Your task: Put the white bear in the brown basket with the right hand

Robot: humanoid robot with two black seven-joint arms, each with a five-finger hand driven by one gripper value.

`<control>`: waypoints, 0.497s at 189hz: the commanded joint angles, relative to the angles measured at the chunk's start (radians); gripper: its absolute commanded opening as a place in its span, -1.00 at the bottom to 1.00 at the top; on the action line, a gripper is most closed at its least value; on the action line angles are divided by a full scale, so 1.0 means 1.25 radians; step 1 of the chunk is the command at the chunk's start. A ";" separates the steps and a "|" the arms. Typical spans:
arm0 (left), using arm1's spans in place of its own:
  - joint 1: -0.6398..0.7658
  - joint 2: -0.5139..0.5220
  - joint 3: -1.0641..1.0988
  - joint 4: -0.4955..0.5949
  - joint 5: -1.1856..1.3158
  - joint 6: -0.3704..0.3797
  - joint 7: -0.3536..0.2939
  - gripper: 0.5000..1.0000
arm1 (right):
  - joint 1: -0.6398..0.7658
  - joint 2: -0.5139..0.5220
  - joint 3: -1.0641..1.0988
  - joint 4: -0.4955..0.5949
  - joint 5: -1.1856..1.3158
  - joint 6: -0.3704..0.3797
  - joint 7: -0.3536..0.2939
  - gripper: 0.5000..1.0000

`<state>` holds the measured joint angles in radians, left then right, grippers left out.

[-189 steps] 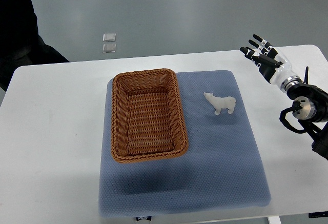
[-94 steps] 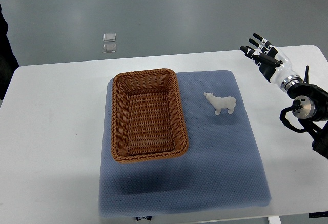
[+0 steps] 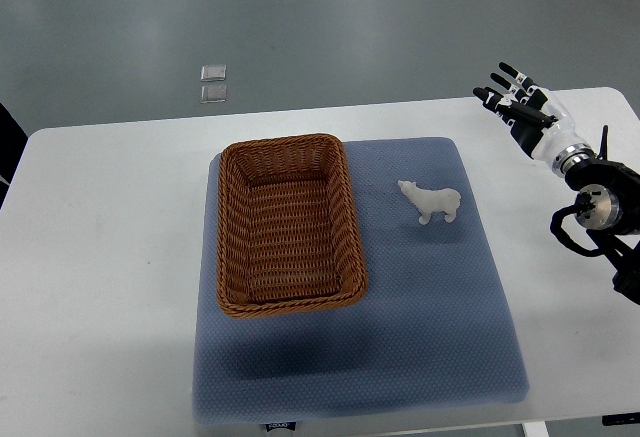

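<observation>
One hand is in view: the right hand (image 3: 523,109), entering from the right edge, is positioned over the far right part of the table (image 3: 100,257), with its fingers (image 3: 503,85) spread apart and extended toward the far side, holding nothing. Its wrist and black forearm joints run back toward the right edge of the view. The bear (image 3: 432,201) stands upright on the blue mat (image 3: 420,327), head toward the basket (image 3: 288,225), well apart from the hand and nearer the robot than it. The basket sits on the left half of the mat, its long side running away from the robot; the bear is just beside its right wall, with a strip of mat between them. The basket interior shows only woven wicker. The mat lies centred on the white table. Beyond the table's far edge, two small clear squares (image 3: 212,84) lie on the grey floor. A dark shape (image 3: 8,142) shows at the left edge.
</observation>
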<state>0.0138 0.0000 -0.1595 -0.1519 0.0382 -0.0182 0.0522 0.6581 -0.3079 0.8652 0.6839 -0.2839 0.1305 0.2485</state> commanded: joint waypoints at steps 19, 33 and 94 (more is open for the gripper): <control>0.000 0.000 0.000 0.000 0.000 0.000 0.000 1.00 | 0.001 -0.004 -0.001 -0.002 -0.001 0.000 0.000 0.69; 0.000 0.000 0.000 0.000 0.000 0.000 0.000 1.00 | 0.006 -0.007 -0.001 -0.002 -0.001 0.001 0.000 0.69; 0.000 0.000 0.000 0.000 0.000 0.000 0.000 1.00 | 0.028 -0.009 -0.004 -0.001 -0.012 0.002 0.000 0.69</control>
<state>0.0135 0.0000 -0.1595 -0.1519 0.0382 -0.0182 0.0522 0.6888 -0.3191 0.8612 0.6821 -0.2953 0.1333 0.2476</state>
